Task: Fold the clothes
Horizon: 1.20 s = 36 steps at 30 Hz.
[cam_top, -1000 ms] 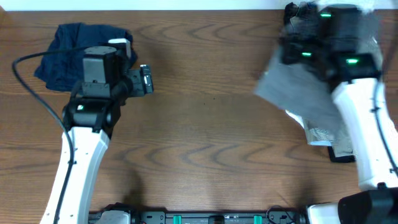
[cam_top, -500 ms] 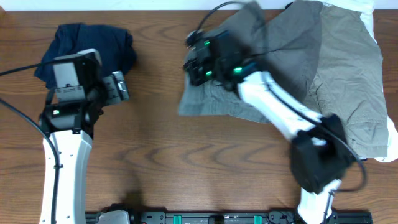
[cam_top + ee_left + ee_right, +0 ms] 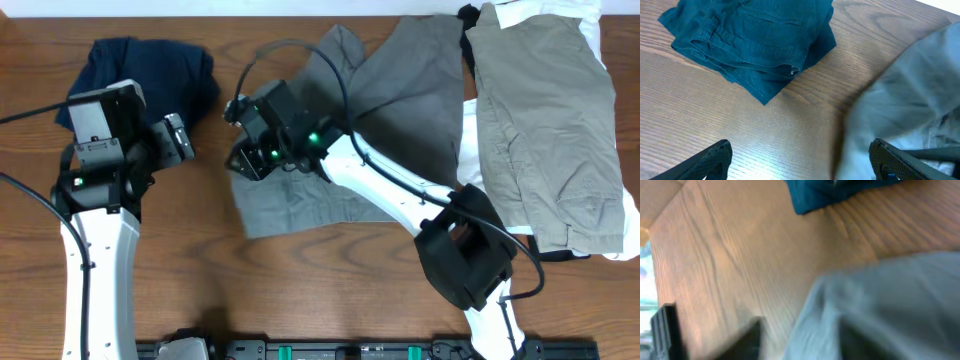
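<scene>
Grey shorts (image 3: 380, 110) lie spread over the middle of the table, their left edge under my right gripper (image 3: 241, 160). In the right wrist view the image is blurred; the shorts (image 3: 890, 295) fill the lower right, and the right gripper (image 3: 805, 340) has its jaws apart with a fold of cloth loose between them. My left gripper (image 3: 180, 140) hovers open over bare wood just left of the shorts. In the left wrist view it (image 3: 802, 167) holds nothing, with the shorts (image 3: 910, 90) at its right finger. A folded navy garment (image 3: 150, 65) lies at the far left.
A khaki garment (image 3: 545, 130) lies on white cloth (image 3: 470, 120) at the far right, with a black piece (image 3: 550, 250) under its near edge. The navy garment (image 3: 750, 35) sits just beyond the left gripper. The right arm (image 3: 400, 195) crosses the table diagonally.
The right arm has swept left, dragging the grey shorts from the right pile to the table's middle, and its jaws have come apart. The left arm has edged slightly left.
</scene>
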### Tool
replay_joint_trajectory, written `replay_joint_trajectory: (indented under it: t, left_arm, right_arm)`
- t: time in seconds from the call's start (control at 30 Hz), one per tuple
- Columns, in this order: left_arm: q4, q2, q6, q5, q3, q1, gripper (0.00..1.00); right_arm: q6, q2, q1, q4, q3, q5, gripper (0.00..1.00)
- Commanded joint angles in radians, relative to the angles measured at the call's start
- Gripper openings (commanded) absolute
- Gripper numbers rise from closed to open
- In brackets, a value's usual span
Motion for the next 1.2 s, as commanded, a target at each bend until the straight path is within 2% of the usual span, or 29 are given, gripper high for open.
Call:
replay_joint_trajectory:
  t: [0.0, 0.03, 0.13, 0.27, 0.47, 0.7, 0.9, 1.17]
  left_arm:
    - [0.006, 0.015, -0.005, -0.011, 0.019, 0.005, 0.89]
    - [0.006, 0.016, -0.005, -0.011, 0.019, 0.005, 0.89]
    - [0.006, 0.016, -0.005, -0.011, 0.019, 0.005, 0.89]
    - [0.006, 0.016, -0.005, 0.001, 0.019, 0.002, 0.89]
    - [0.012, 0.041, -0.005, 0.044, 0.019, -0.036, 0.89]
    - [0.053, 0.135, -0.005, 0.045, 0.019, -0.099, 0.89]
    - [0.095, 0.204, -0.005, 0.045, 0.019, -0.157, 0.89]
    - [0.128, 0.22, -0.005, 0.045, 0.019, -0.214, 0.89]
  right_arm:
    - [-0.064, -0.013, -0.062, -0.133, 0.133, 0.074, 0.96]
    - [-0.073, -0.013, -0.085, -0.209, 0.178, 0.112, 0.99]
    - [-0.076, -0.013, -0.172, -0.414, 0.293, 0.222, 0.99]
    - [-0.069, -0.013, -0.336, -0.611, 0.342, 0.331, 0.99]
    - [-0.052, -0.009, -0.564, -0.726, 0.277, 0.427, 0.99]
    - [-0.045, -0.009, -0.748, -0.629, 0.059, 0.417, 0.98]
    - [-0.032, -0.009, -0.826, -0.439, -0.155, 0.432, 0.91]
    - [-0.039, -0.009, -0.888, -0.234, -0.334, 0.431, 0.82]
